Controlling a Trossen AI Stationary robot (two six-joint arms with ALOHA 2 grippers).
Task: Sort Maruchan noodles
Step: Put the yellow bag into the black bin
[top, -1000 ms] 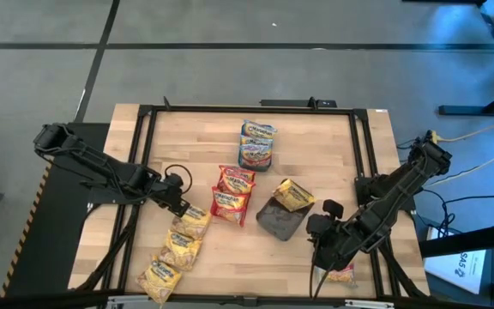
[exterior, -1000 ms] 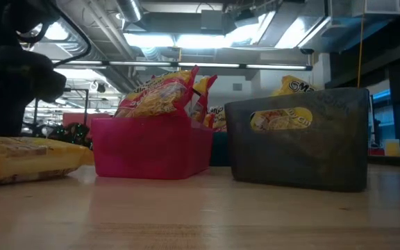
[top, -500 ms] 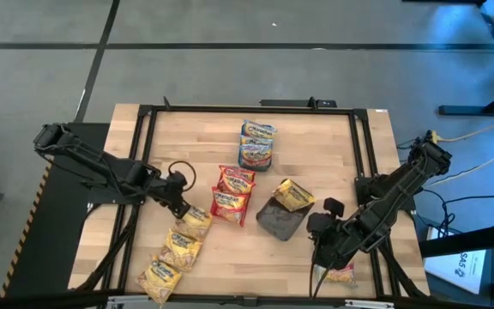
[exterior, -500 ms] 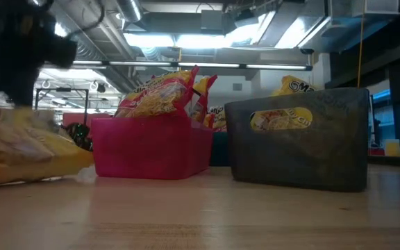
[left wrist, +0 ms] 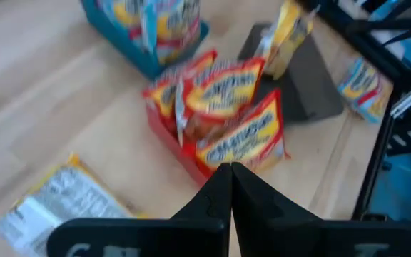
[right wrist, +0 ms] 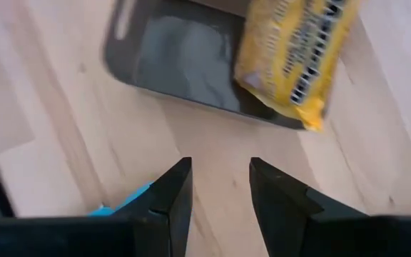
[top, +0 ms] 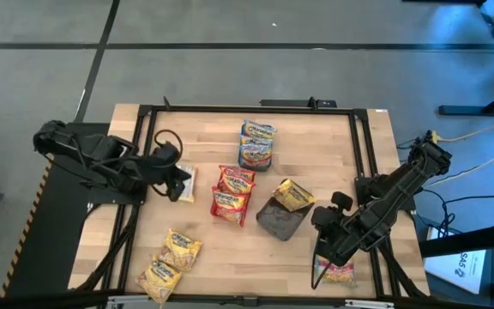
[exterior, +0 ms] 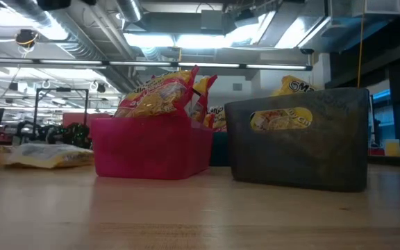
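Meanwhile, the left gripper (top: 181, 182), fingers pressed together, hovers beside a pale crinkly ramen packet (top: 186, 183) near the table's left side, two yellow-orange packets (top: 170, 263) lying toward the front. Centre: red packets in the pink plastic tray (exterior: 151, 154), blue-and-pink ones in the teal tray (top: 256, 144), one yellow packet (top: 293, 196) in the grey tray (top: 277, 221). The right gripper (top: 329, 225), fingers apart and empty, hangs beside a blue-and-pink packet (top: 337, 273).
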